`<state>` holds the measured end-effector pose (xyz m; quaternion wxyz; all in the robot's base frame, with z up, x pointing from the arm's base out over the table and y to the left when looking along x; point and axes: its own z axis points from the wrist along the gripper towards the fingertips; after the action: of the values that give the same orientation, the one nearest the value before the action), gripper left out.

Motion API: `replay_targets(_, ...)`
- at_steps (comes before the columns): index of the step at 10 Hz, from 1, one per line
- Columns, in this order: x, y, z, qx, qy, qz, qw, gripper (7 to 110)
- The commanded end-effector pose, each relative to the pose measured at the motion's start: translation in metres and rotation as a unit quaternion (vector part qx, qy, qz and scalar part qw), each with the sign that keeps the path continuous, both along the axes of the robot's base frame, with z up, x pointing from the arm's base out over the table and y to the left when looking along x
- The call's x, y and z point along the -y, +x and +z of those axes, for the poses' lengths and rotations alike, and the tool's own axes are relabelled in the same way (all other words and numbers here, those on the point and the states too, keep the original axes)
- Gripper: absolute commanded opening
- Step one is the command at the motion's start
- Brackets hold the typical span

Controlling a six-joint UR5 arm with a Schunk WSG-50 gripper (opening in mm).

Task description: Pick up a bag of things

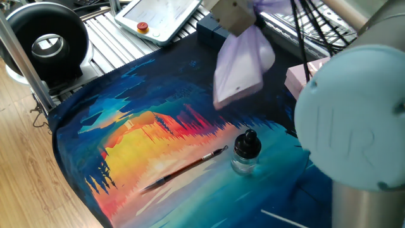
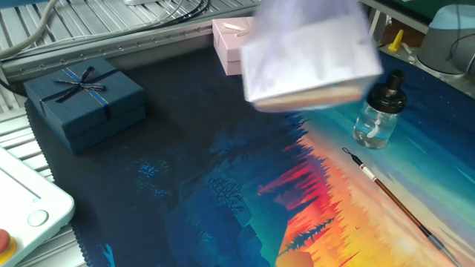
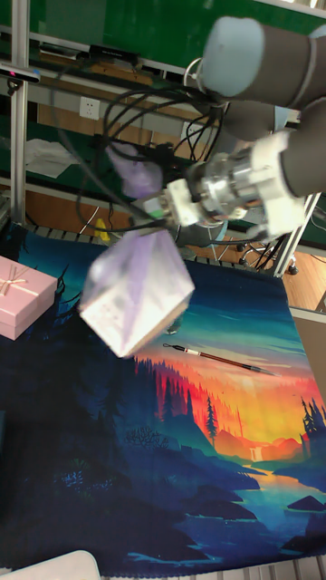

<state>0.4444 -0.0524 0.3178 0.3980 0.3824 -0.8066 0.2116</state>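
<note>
A: While hanging clear of the desk [image 1: 76, 136], bag of things [image 1: 240, 66] tilted: knot end up toward the claw [image 3: 163, 204], block inside slanting, long axis running down-left in one fixed view. Motion-blurred in all three.

B: Position?

A: Mid-air over the dark part of the painted mat [image 2: 223, 185], between navy gift box [image 2: 83, 100] and ink bottle [image 2: 380, 111]. Touching neither.

B: Differences between views?

A: Tall fixed view shows bag [image 3: 136, 290] corner-down, like a diamond, plus the flared lilac top [image 3: 134, 170] bunched beside the claw. Other fixed view shows only bag body [image 2: 308, 55], flat underside tan, top cut off by the frame edge; no claw visible there. Pink gift box [image 2: 234, 41] seen behind the bag there, partly hidden by the arm [image 1: 354, 126] in one fixed view. Brush [image 2: 393, 199] flat on the mat, near the bottle.

B: Claw state?

A: Pinched on the bag's knotted top, judging from the tall view. Fingers themselves blurred, gap not readable.
</note>
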Motion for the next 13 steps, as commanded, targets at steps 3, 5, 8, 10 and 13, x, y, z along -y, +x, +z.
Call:
replay_targets(3,-0.042,-0.017,-0.006,0.004,0.033,0.010,0.9994,7)
replay_targets(5,-0.042,-0.005,-0.014,0.016,0.031,0.016,0.9993,7)
replay_targets(8,-0.064,0.020,-0.057,0.043,0.064,0.017,0.9969,7)
replay_targets(10,-0.087,0.020,-0.086,0.059,0.093,0.003,0.9939,7)
replay_targets(13,-0.089,0.013,-0.084,0.058,0.093,-0.001,0.9940,7)
